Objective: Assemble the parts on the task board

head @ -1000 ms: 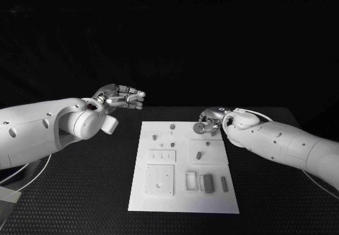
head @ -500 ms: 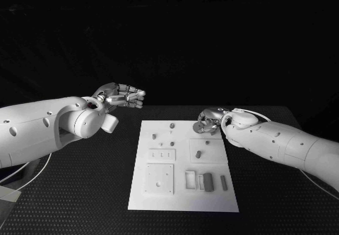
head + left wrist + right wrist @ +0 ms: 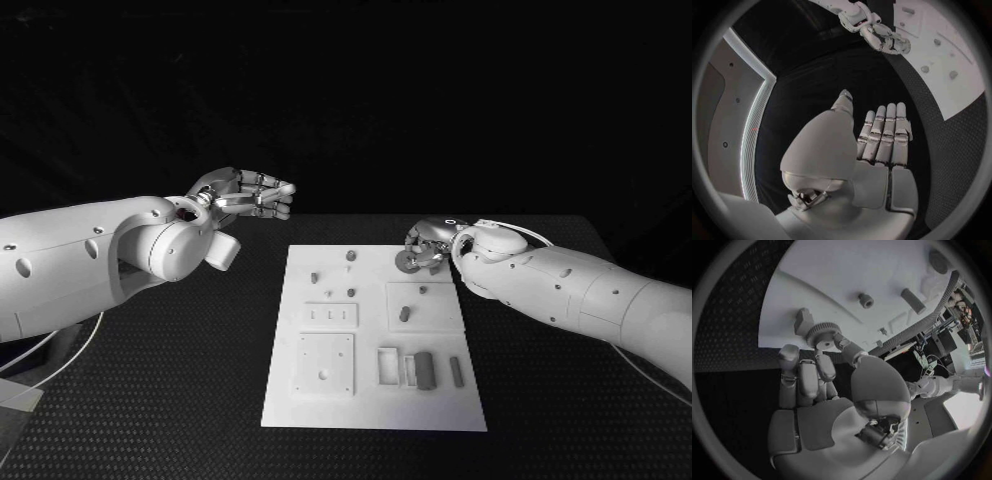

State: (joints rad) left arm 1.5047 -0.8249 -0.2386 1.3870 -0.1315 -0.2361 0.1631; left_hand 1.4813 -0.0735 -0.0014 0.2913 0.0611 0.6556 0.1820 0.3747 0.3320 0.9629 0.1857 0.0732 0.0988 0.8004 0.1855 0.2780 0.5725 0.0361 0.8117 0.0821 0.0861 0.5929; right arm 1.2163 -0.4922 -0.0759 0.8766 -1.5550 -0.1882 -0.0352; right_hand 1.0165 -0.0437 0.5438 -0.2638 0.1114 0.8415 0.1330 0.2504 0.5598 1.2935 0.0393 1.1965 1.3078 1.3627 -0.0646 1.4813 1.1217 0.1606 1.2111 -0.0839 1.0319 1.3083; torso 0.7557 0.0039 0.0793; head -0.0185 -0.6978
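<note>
- The left hand (image 3: 248, 197) hung raised above the black table (image 3: 159, 350), well off the board's far left corner. Its fingers (image 3: 886, 132) lay straight and pressed side by side with nothing in them. It looked parked out of the way, leaving the board free for the other arm.
- The task board (image 3: 378, 410) lay flat in the middle of the table, one white plate, long side running away from the robot, within reach of both arms.
- On the board's left half sat two square white blocks: a small one (image 3: 330, 316) with a row of little holes and a larger one (image 3: 325, 365) nearer the robot with a few holes. Three small pegs (image 3: 351, 258) stood or lay beyond them toward the far edge, probably waiting to be seated.
- In the middle, near the front, two white rectangular frames (image 3: 389, 366) lay beside two dark bars (image 3: 424, 371), one broad and one thin.
- One short dark peg (image 3: 405, 315) lay on a raised square patch, with a smaller one just beyond it.
- The right hand (image 3: 427, 248) hovered over the board's far right corner, fingertips (image 3: 824, 356) pinching one toothed gear (image 3: 823, 335). It was held low and flat, likely so it could drop onto a post, though which post I could not tell.
</note>
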